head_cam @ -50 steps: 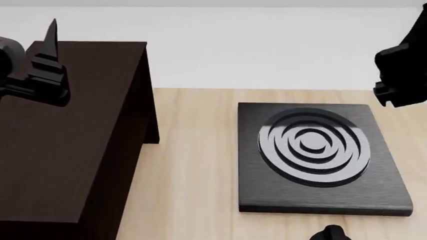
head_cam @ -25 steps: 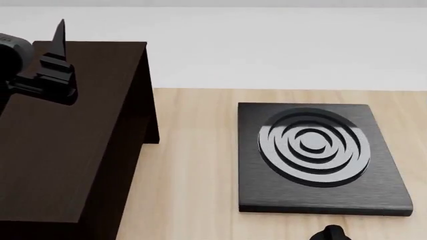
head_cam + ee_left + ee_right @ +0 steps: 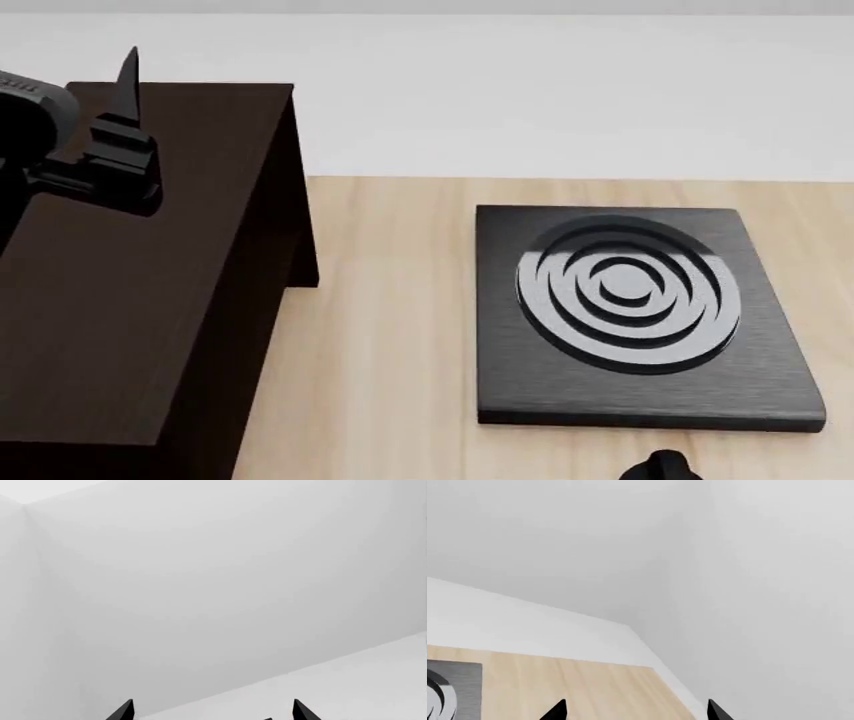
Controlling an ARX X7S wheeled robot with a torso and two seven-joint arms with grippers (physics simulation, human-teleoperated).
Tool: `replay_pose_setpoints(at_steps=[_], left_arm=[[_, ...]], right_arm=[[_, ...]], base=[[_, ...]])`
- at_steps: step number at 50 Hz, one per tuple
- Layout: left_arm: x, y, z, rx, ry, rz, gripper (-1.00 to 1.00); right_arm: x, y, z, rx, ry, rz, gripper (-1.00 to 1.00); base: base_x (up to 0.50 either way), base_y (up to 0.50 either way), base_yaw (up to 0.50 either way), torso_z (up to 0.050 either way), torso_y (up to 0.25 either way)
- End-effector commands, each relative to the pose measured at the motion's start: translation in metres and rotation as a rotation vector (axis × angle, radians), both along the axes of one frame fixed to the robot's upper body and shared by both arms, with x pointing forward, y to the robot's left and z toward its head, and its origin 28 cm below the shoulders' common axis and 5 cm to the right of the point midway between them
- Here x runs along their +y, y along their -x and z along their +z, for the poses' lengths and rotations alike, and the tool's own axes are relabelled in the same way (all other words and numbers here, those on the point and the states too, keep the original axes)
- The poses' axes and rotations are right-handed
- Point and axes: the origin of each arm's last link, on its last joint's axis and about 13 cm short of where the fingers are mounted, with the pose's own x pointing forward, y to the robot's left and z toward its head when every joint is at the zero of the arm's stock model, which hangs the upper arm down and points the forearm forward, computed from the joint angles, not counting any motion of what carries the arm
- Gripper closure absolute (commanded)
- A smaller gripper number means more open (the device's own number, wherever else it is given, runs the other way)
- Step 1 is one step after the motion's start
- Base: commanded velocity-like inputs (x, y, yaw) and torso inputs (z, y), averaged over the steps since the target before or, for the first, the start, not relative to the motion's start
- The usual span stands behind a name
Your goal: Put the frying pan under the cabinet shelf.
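The frying pan is not in view in any frame. The cabinet shelf (image 3: 120, 280) is a large dark brown wooden box at the left of the head view, seen from above. My left gripper (image 3: 127, 80) hangs over the cabinet's far left top with its fingers pointing up. In the left wrist view the left gripper (image 3: 212, 712) is open and empty, facing a white wall. My right gripper (image 3: 635, 712) is open and empty in the right wrist view, above the wooden table (image 3: 574, 685). It is outside the head view.
A square black burner plate (image 3: 641, 320) with concentric rings lies on the wooden table (image 3: 387, 330) to the right of the cabinet; its corner shows in the right wrist view (image 3: 447, 690). A small black rounded object (image 3: 657, 465) peeks in at the bottom edge.
My right arm has left the head view at the upper right. My left gripper has shifted slightly to the right over the cabinet top.
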Motion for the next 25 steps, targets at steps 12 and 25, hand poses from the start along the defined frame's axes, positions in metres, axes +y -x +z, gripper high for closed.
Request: replay_pose_setpoints(at_steps=[12,25], left_arm=[[0.002,0.000,-0.002,0.002,-0.001,0.001,-1.00],[0.000,0.001,-0.001,0.001,-0.005,0.000,-1.00]], right_arm=[[-0.021,0.013,-0.018,0.038,-0.058,-0.101,-1.00],[-0.028,0.000,-0.028,0.090,-0.062,-0.117,-1.00]], base=[[0.00,0.00,0.00,0.000,0.000],[0.00,0.00,0.00,0.000,0.000]])
